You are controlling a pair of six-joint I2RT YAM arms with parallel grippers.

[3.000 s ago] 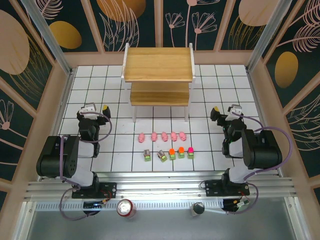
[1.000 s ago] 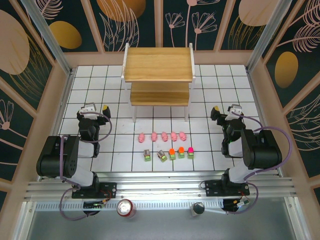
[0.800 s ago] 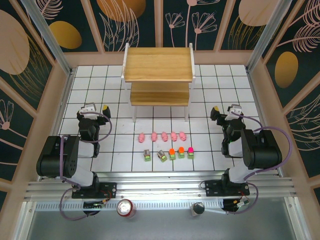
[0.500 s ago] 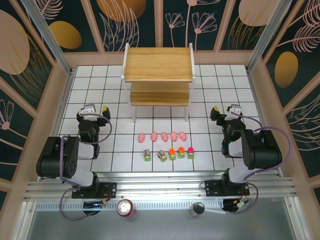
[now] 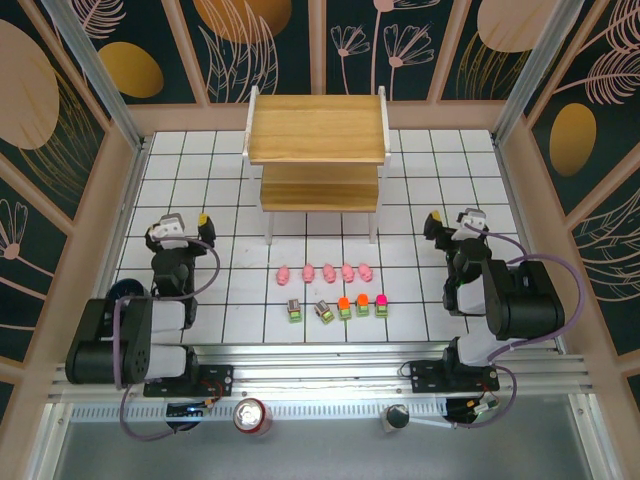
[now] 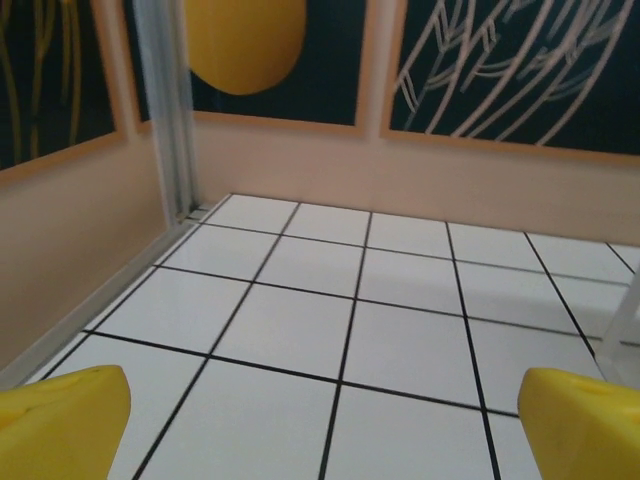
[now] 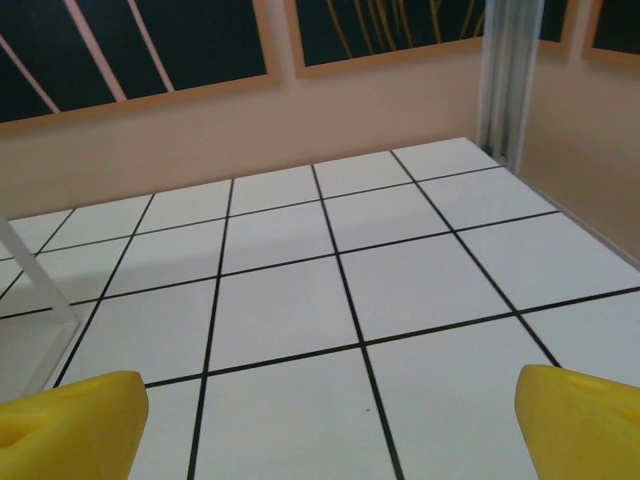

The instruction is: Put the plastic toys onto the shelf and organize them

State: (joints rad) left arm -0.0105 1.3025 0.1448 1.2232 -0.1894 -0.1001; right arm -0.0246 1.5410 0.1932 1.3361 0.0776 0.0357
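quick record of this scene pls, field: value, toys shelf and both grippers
pink pig figures: five, in a row on the tiled table, in front of the shelf
blocky pieces: five, in a row nearer the arms than the pigs; two grey-topped, two orange, one magenta
shelf: two-tier, upright at the far side, top board bare
left gripper: jaws open, holding nothing
right gripper: jaws open, holding nothing
task status: no toy placed yet

A tiled table (image 5: 420, 160) bears the shelf (image 5: 318, 130), pink pigs (image 5: 328, 271) and blocky pieces (image 5: 344, 307)
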